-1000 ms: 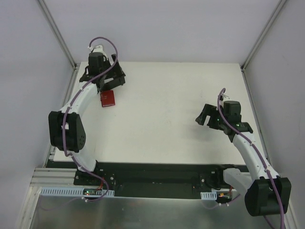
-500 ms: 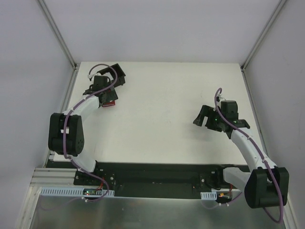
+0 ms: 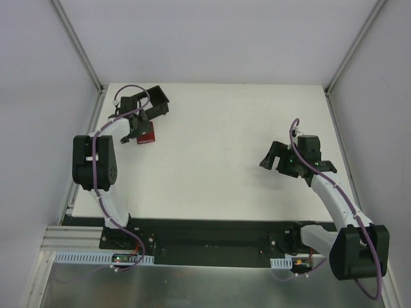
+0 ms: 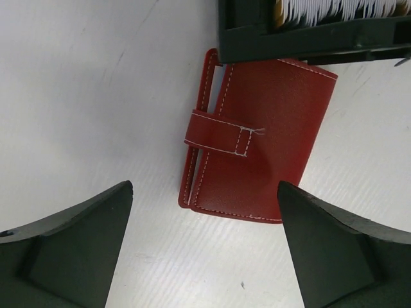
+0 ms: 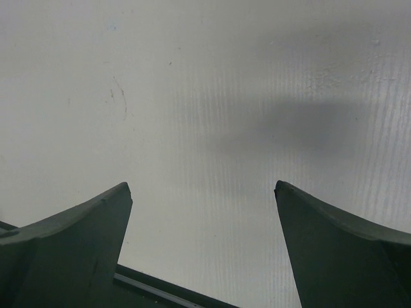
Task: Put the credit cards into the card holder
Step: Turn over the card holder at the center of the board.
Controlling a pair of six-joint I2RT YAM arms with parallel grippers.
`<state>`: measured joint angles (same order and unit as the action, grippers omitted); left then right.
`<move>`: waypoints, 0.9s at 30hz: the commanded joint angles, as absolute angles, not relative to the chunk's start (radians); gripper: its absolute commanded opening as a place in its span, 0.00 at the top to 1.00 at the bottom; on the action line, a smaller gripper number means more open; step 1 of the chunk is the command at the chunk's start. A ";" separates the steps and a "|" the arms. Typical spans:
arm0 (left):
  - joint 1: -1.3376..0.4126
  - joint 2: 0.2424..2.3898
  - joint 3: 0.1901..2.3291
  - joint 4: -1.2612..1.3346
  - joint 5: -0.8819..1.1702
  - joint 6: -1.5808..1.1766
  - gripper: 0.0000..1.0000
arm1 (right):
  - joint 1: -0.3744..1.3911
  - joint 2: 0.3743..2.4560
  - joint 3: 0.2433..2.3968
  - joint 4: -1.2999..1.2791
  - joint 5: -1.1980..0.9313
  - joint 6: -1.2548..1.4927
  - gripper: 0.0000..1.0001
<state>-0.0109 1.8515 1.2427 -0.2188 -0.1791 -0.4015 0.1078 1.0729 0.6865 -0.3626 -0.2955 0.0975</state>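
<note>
Tabletop bears card holder before left gripper.

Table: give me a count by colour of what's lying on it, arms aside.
Red: 1, the card holder, folded shut.
Black: 1, the box.
White: cards packed on edge in the box, too tight to count.
Total: 2 countable things, plus the uncounted cards.
</note>
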 commanded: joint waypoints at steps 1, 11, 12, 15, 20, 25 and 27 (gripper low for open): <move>0.023 1.847 1.238 -0.232 -0.077 -0.417 0.09 | 0.110 1.078 0.713 -0.353 -0.308 0.110 0.04; 0.034 1.882 1.217 -0.238 0.055 -0.517 0.27 | 0.110 1.098 0.710 -0.350 -0.310 0.114 0.04; 0.034 1.887 1.215 -0.238 0.060 -0.526 0.29 | 0.112 1.101 0.713 -0.356 -0.311 0.112 0.04; 0.035 1.917 1.220 -0.239 0.078 -0.528 0.38 | 0.112 1.106 0.713 -0.360 -0.313 0.109 0.04; 0.034 1.940 1.206 -0.238 0.086 -0.540 0.60 | 0.112 1.108 0.707 -0.359 -0.311 0.109 0.04; 0.034 1.928 1.203 -0.238 0.081 -0.534 0.84 | 0.110 1.115 0.703 -0.357 -0.313 0.110 0.04; 0.034 1.922 1.207 -0.238 0.083 -0.526 0.99 | 0.112 1.118 0.703 -0.357 -0.314 0.112 0.04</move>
<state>0.0402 1.9018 1.2278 -0.2096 0.0780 -0.5358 0.1081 1.1088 0.6865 -0.3626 -0.2977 0.1036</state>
